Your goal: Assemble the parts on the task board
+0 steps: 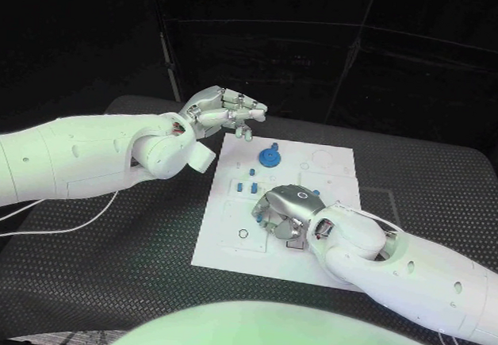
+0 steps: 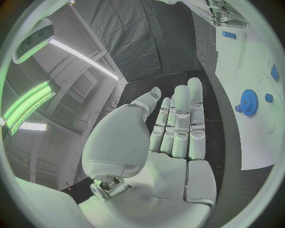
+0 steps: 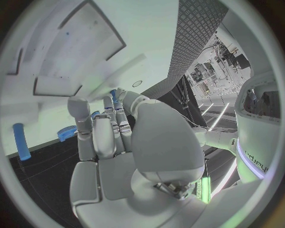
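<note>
Fingers [image 3: 113,124] over unlettered task board [image 1: 324,166]

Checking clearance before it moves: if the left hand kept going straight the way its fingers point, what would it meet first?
Probably nothing: the left hand points across bare black table, beside the task board; depth unclear.

The gear [image 1: 271,156] lies on the task board [image 1: 330,161], between the left hand [image 1: 222,109] and right hand [image 1: 285,212].

One word can be made out: "sharpa", in dark letters running sideways along the white casing of the robot's body at the edge of the right wrist view. The task board [image 1: 319,165] carries faint markings, none of them legible.
</note>
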`<state>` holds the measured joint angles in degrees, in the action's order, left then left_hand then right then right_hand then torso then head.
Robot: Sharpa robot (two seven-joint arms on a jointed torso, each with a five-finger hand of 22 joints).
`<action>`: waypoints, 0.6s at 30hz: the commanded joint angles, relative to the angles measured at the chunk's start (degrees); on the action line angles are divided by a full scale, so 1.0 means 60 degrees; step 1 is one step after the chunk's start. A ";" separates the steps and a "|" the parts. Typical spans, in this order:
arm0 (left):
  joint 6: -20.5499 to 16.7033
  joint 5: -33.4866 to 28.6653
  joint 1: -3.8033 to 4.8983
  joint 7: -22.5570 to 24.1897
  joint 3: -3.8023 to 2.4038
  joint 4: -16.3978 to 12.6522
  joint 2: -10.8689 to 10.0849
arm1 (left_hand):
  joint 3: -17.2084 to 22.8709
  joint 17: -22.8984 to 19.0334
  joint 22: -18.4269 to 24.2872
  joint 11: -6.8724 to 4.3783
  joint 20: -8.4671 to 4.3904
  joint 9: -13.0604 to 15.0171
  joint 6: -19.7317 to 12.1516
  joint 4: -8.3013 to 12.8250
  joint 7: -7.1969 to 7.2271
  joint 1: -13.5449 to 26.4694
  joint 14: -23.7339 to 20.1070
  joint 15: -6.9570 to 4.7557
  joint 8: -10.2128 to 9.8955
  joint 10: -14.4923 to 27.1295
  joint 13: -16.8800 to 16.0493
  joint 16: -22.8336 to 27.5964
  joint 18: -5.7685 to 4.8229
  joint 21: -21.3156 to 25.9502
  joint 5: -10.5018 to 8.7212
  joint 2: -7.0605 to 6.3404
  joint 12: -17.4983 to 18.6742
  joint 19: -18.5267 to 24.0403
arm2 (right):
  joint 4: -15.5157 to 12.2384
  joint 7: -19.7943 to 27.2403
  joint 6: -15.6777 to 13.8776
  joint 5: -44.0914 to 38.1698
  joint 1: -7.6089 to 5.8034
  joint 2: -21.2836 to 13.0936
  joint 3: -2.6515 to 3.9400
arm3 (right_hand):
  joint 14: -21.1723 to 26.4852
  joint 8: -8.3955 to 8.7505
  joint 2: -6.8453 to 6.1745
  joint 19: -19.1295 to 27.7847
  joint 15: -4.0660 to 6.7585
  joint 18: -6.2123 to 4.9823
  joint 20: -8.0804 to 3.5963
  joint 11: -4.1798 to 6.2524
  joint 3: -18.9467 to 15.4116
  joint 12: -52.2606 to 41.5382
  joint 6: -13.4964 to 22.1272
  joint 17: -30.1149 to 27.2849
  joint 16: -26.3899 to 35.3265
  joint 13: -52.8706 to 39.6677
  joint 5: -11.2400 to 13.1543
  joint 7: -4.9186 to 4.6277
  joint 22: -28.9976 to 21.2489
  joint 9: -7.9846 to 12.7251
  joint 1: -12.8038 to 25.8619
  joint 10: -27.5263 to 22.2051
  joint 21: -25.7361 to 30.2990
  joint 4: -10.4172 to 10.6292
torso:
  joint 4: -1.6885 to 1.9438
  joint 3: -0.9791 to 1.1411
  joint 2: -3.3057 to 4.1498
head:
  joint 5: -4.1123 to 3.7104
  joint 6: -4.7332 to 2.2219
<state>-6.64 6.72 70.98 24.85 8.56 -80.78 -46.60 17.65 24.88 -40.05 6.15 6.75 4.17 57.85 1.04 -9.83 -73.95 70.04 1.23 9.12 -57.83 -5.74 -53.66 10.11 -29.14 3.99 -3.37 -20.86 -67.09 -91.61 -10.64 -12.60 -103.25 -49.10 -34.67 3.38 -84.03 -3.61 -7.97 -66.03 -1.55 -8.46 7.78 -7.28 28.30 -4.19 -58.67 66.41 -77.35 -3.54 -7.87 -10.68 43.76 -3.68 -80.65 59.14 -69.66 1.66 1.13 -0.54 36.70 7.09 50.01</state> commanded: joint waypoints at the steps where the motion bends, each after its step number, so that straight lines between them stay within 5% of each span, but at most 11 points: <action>1: 0.0156 0.0004 0.0018 -0.0018 -0.0010 -0.0004 0.0007 | -0.0032 -0.0013 0.0008 0.0005 0.0061 -0.0008 -0.0045 0.0027 -0.0051 -0.0052 -0.0071 0.0020 0.0035 0.0044 0.0009 0.0064 0.0054 0.0040 -0.0029 0.0022 -0.0043 -0.0022 | 0.0001 0.0062 -0.0177 0.0001 0.0016 -0.0003 -0.0023 | -0.0228 0.0002 -0.0025 0.0096 -0.0079 0.0001 0.0009 0.0001 -0.0087 -0.0026 0.0060 -0.0012 0.0033 -0.0006 0.0039 0.0007 -0.0016 -0.0007 0.0073 -0.0114 0.0057 -0.0006 | -0.0006 0.0002 0.0001 | 0.0000 -0.0002; 10: 0.0194 0.0004 0.0017 -0.0053 -0.0009 0.0019 0.0009 | -0.0057 -0.0020 0.0024 0.0014 0.0067 -0.0011 -0.0069 0.0019 -0.0056 -0.0041 -0.0073 0.0027 0.0030 0.0084 0.0013 0.0071 0.0053 0.0057 -0.0031 0.0023 -0.0040 -0.0026 | -0.0178 0.0062 -0.0844 0.0019 0.0036 -0.0106 -0.0022 | -0.0167 0.0019 -0.0167 0.0288 -0.0080 -0.0070 0.0031 0.0011 -0.0409 -0.0065 0.0587 -0.0229 0.0155 -0.0024 0.0016 0.0080 -0.0398 0.0009 0.0187 -0.0534 0.0279 -0.0063 | -0.0010 0.0011 -0.0010 | -0.0034 -0.0002; 18: 0.0204 0.0004 0.0016 -0.0069 -0.0008 0.0048 -0.0002 | -0.0064 -0.0022 0.0029 0.0016 0.0069 -0.0013 -0.0080 0.0018 -0.0059 -0.0040 -0.0073 0.0029 0.0027 0.0096 0.0014 0.0073 0.0053 0.0062 -0.0031 0.0024 -0.0040 -0.0028 | -0.0579 0.0352 -0.2032 0.0485 0.0081 -0.0516 -0.0013 | -0.0129 -0.0002 -0.0159 0.0391 -0.0070 -0.0101 0.0020 0.0025 -0.0620 -0.0227 0.0739 -0.0411 0.0256 -0.0051 -0.0075 0.0093 -0.0636 -0.0012 0.0194 -0.0635 0.0425 -0.0101 | -0.0033 0.0000 -0.0024 | -0.0086 -0.0002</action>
<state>-6.13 6.72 70.98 24.37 8.56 -80.51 -46.63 17.63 24.82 -39.93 6.35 6.75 4.18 57.65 1.06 -10.03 -73.95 69.83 1.43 9.12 -57.63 -5.74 -53.42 10.11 -29.14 3.99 -3.37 -20.86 -67.09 -94.52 -10.10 -18.88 -102.38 -48.56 -37.58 3.26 -83.83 -3.61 -8.80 -64.10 -1.75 -8.46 7.89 -7.17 24.92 -5.26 -54.62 64.06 -76.01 -3.75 -8.14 -10.08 40.04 -3.69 -79.83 55.57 -67.40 1.09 1.00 -0.49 36.63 6.66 50.01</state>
